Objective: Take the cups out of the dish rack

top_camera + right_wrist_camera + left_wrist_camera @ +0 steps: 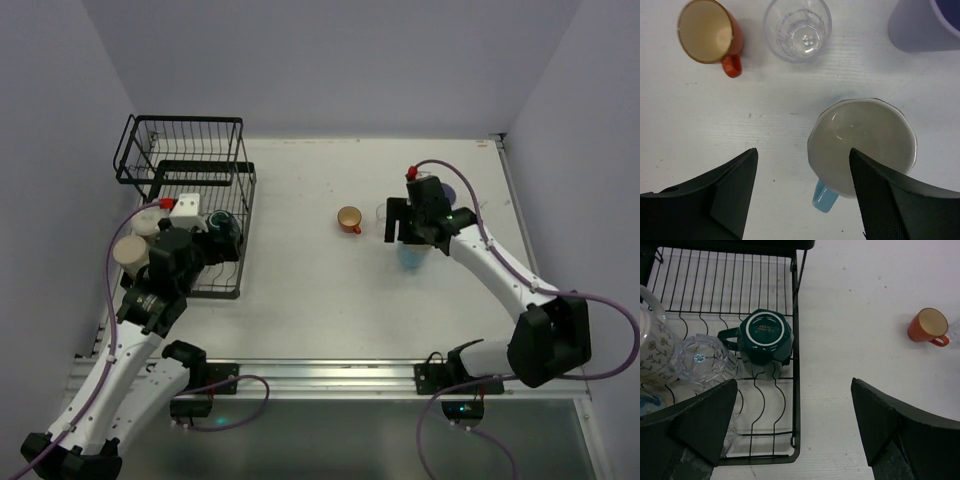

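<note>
Jaws on the right gripper [802, 155] stand wide apart and grip nothing. Below them a light blue mug with a pale inside [862, 142] stands upright on the white worktop [300, 290], its handle at 7 o'clock. The left finger is clear of the mug. The right finger overlaps its rim in the right wrist view, and I cannot tell whether they touch.

From that mug, a small orange mug with a cream inside [707, 32] stands at 10 o'clock, a clear ribbed glass [797, 30] at 11 o'clock and a lavender tumbler [925, 22] at 1 o'clock. All three are upright and apart from one another. In the top view this group sits toward 2 o'clock on the worktop.

The left gripper [794, 382] also has its jaws fully spread and empty. It hangs over the right edge of the low tray of the black wire dish rack [185, 150], which sits at 10 o'clock on the worktop.

On that tray a dark teal mug [765, 337] rests base-up against the right rail, its handle at 9 o'clock. A clear faceted glass [700, 360] is just beside it at 8 o'clock. A white mug printed with small flowers [652, 355] touches that glass at the view's left edge.
</note>
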You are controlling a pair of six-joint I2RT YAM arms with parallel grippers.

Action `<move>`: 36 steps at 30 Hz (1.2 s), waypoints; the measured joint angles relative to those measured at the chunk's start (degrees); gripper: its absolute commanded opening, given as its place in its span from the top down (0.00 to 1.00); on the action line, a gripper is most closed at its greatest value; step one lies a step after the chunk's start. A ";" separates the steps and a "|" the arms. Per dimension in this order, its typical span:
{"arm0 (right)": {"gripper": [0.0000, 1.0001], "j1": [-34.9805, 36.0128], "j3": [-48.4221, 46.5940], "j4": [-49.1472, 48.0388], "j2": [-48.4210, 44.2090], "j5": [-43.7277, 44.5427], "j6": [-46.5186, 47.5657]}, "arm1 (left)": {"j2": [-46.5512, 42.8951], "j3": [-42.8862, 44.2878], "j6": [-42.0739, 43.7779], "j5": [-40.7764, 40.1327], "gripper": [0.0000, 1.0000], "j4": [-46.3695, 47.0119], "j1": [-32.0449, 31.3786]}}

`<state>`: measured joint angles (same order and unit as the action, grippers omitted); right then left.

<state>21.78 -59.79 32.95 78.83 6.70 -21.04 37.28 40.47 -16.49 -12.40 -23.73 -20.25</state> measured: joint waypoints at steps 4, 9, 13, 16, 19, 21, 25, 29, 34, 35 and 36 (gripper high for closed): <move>0.14 2.21 0.98 -2.27 -6.69 -0.33 -0.39 | 0.00 0.00 -1.49 -4.57 0.00 -1.70 0.00; 0.13 5.27 6.88 -9.18 -17.46 -3.39 -1.49 | 0.66 0.02 -4.02 -9.44 0.00 -3.65 0.02; 0.15 6.51 12.26 -14.93 -23.45 -6.93 -2.97 | 5.70 1.62 -6.56 -9.92 0.00 -3.76 0.04; 0.16 6.75 16.09 -18.78 -26.23 -9.62 -3.89 | 11.93 3.50 -8.13 -9.90 0.00 -2.21 0.04; 0.16 6.93 19.41 -21.46 -29.22 -11.87 -4.72 | 17.38 4.76 -9.33 -10.73 0.00 -0.26 0.04; 0.16 6.99 20.57 -22.53 -31.01 -12.87 -5.09 | 20.46 5.73 -9.97 -11.98 0.00 0.66 0.07; 0.17 7.08 22.16 -25.51 -34.29 -15.28 -5.81 | 24.33 7.45 -11.58 -13.68 0.02 2.75 0.24; 0.17 7.08 23.02 -27.47 -35.26 -17.42 -6.45 | 26.01 7.89 -14.14 -14.91 0.04 4.07 0.26; 0.17 7.08 23.56 -28.33 -35.41 -19.91 -7.04 | 27.45 7.89 -19.04 -17.31 0.05 4.39 0.31; 0.17 7.08 23.61 -28.48 -35.43 -20.24 -7.10 | 27.74 7.89 -20.04 -17.73 0.05 4.42 0.31; 0.17 7.08 23.67 -28.70 -35.47 -20.57 -7.26 | 28.13 7.89 -20.90 -18.12 0.05 4.44 0.31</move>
<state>28.86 -36.12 4.25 43.35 -13.87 -28.29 65.41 48.36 -37.39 -30.52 -19.29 -19.94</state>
